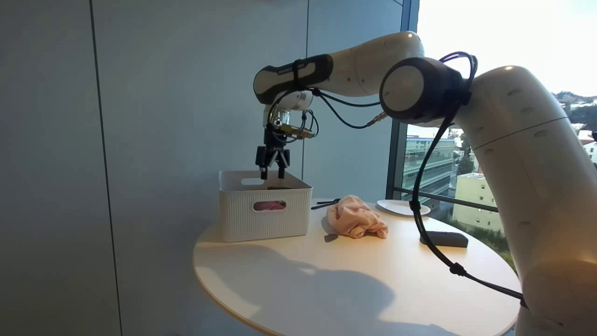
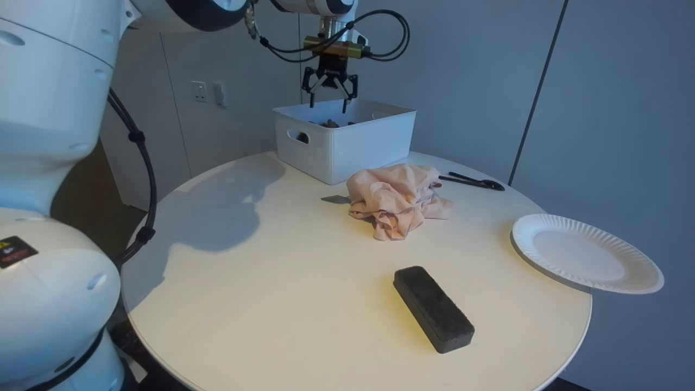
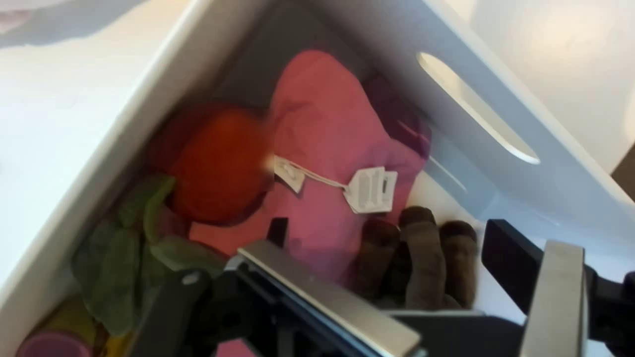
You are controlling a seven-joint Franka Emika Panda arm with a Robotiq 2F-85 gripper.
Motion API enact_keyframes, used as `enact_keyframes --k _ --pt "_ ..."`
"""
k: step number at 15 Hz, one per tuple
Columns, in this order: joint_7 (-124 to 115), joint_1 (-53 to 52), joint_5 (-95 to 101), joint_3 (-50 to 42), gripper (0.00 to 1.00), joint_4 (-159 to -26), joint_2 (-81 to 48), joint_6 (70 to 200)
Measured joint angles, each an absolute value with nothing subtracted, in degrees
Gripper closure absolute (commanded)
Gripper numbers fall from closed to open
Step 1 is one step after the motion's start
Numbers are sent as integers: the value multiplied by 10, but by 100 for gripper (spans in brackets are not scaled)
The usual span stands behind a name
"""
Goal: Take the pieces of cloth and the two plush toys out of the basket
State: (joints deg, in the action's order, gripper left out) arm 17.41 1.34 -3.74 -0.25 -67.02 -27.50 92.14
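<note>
The white basket (image 1: 266,224) stands at the table's far side; it also shows in an exterior view (image 2: 374,146) and in the wrist view (image 3: 550,134). In it lie a pink cloth (image 3: 322,119) with white tags, a brown plush toy (image 3: 421,263) with several leg-like parts, and a round orange-red plush thing (image 3: 218,163) with green leaf-like parts (image 3: 119,258). My gripper (image 1: 273,174) points down with its fingertips around the basket's rim height. It is open and empty, its fingers apart on either side of the brown toy (image 3: 394,253). A peach cloth (image 2: 399,198) lies crumpled on the table beside the basket.
A white plate (image 2: 578,255) overhangs the table edge. A black block (image 2: 434,309) lies on the table. Dark utensils (image 2: 472,182) lie behind the peach cloth. A small dark flat piece (image 1: 330,238) lies near the basket. A yellow thing with a pink end (image 3: 54,342) is in the basket's corner.
</note>
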Motion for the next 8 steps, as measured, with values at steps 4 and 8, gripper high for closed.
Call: enact_keyframes --k 4,8 --pt "175 31 -29 -1 0 -576 -340 794" --pt "186 45 -31 2 0 -497 -392 710"
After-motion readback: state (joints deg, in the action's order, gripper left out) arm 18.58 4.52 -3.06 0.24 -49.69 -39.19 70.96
